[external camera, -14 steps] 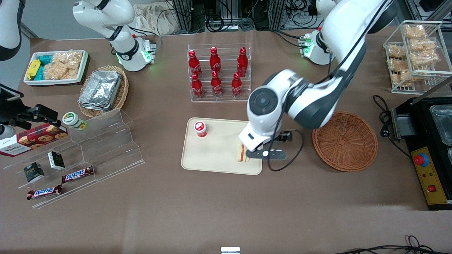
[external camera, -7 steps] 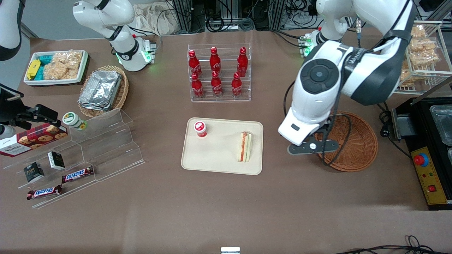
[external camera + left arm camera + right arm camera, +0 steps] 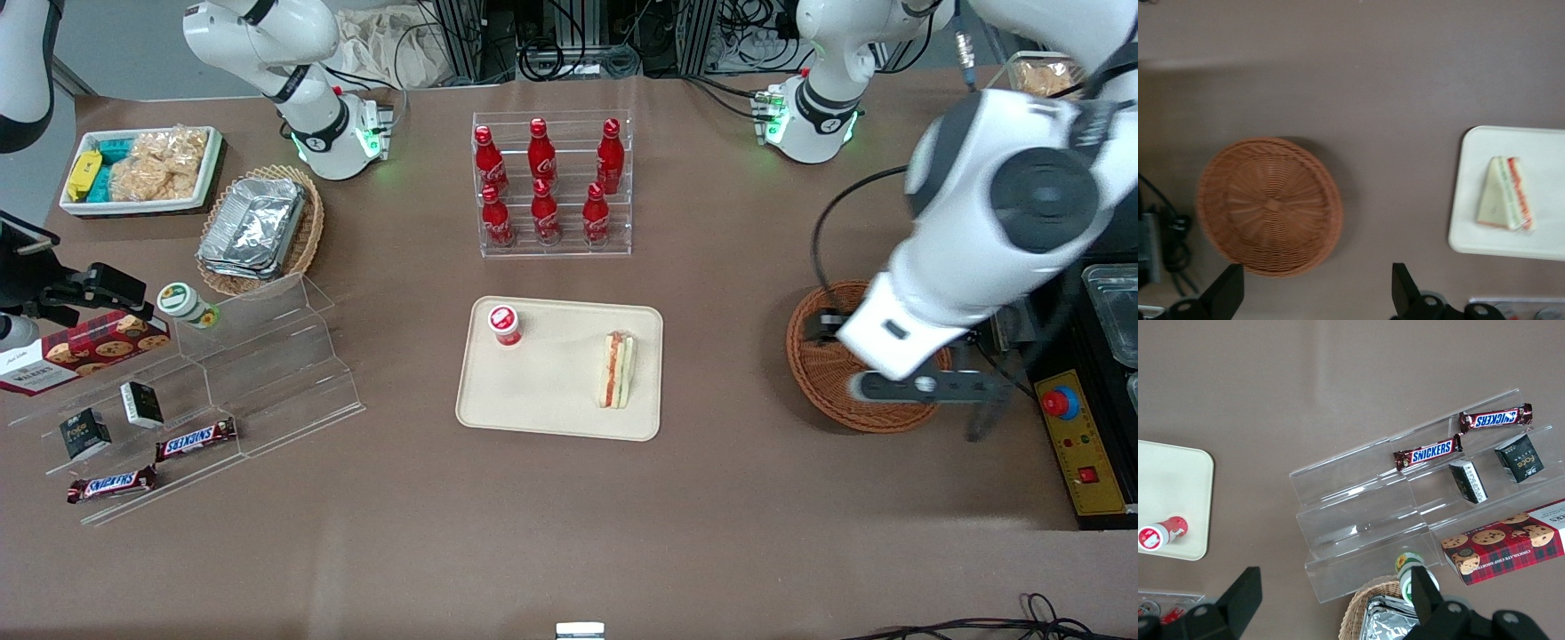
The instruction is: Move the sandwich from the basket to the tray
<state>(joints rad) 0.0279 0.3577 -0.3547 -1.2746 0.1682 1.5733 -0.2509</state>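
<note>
Since the earlier frame, the gripper (image 3: 920, 388) has moved away from the tray (image 3: 542, 404) and now hangs over the basket (image 3: 818, 378), fingers (image 3: 1228, 293) spread and empty. The sandwich (image 3: 618, 369) lies on the tray, toward the basket end, long axis pointing at the front camera.

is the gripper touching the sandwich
Apart. The front view shows the gripper above the basket, open and holding nothing, with bare table between it and the sandwich on the tray.
</note>
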